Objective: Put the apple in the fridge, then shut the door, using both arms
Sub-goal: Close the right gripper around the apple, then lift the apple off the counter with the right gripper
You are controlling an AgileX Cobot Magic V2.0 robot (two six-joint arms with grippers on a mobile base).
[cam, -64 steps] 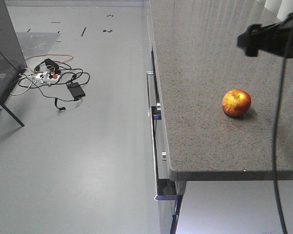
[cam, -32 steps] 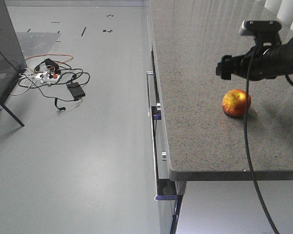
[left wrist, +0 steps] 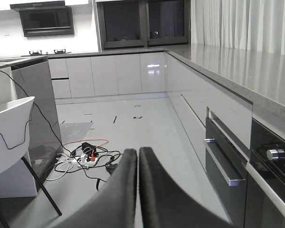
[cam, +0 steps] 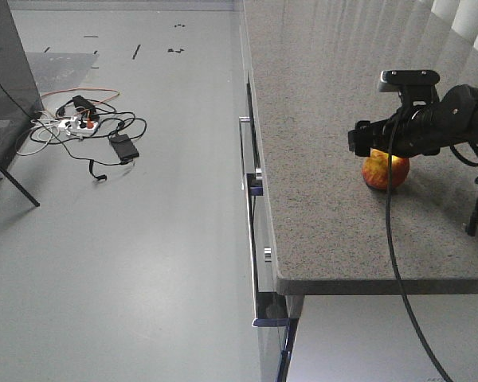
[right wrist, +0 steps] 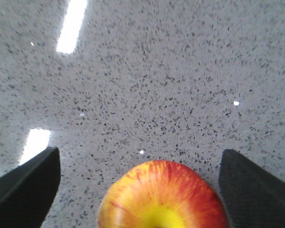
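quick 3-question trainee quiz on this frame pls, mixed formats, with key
1. True or false: the apple sits on the speckled countertop and nothing grips it yet.
2. Multiple choice: the left pincer is A) open around the apple, B) shut and holding nothing, C) out of view.
3. Fill the blank: in the right wrist view, the right pincer has its jaws ____, one on each side of the apple, with bare counter showing between each and the fruit.

Key: 1 true; 2 B; 3 open.
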